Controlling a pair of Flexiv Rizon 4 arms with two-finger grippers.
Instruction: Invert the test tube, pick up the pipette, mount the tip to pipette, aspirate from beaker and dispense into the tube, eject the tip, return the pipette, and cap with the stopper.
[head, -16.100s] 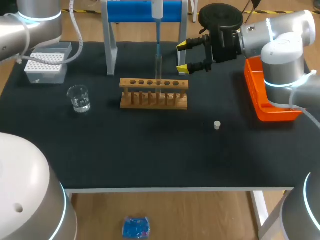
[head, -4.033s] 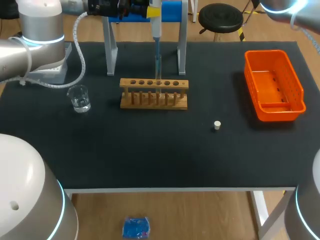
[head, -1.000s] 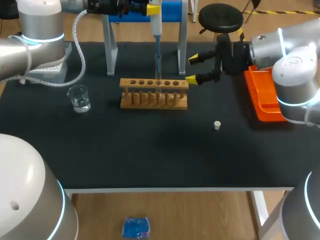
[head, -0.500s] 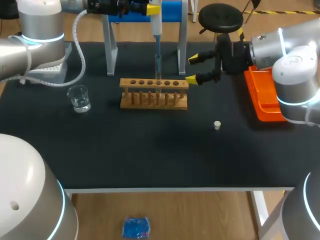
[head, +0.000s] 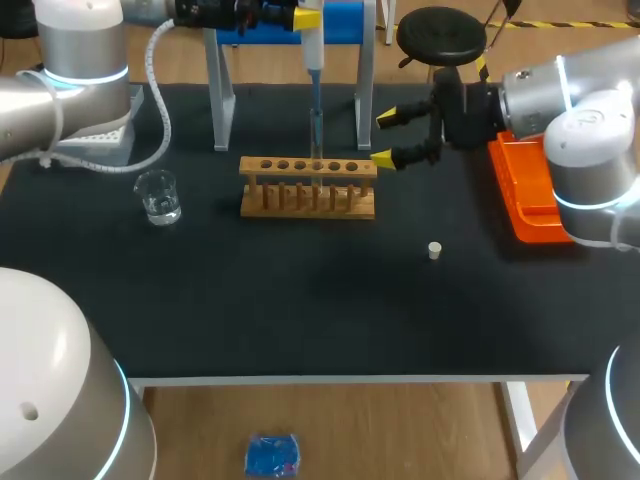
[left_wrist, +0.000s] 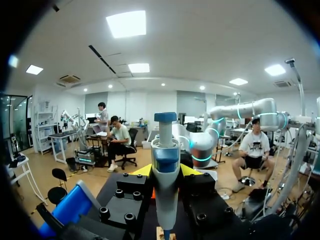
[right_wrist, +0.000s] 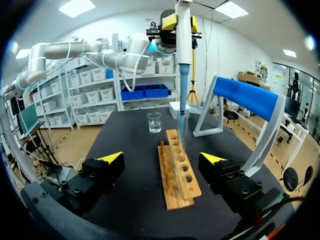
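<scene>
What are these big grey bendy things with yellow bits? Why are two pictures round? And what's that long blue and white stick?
They are two robot arms working at a black table. One picture looks down from above. The round ones come from little cameras on the arms' wrists. The left gripper pinches a pipette, a tool that sucks up liquid and drops it out. Its thin end reaches down into a glass test tube standing in a wooden rack. The right gripper is open and holds nothing, beside the rack. Also on the table are a glass beaker, a small white stopper and an orange bin.
</scene>
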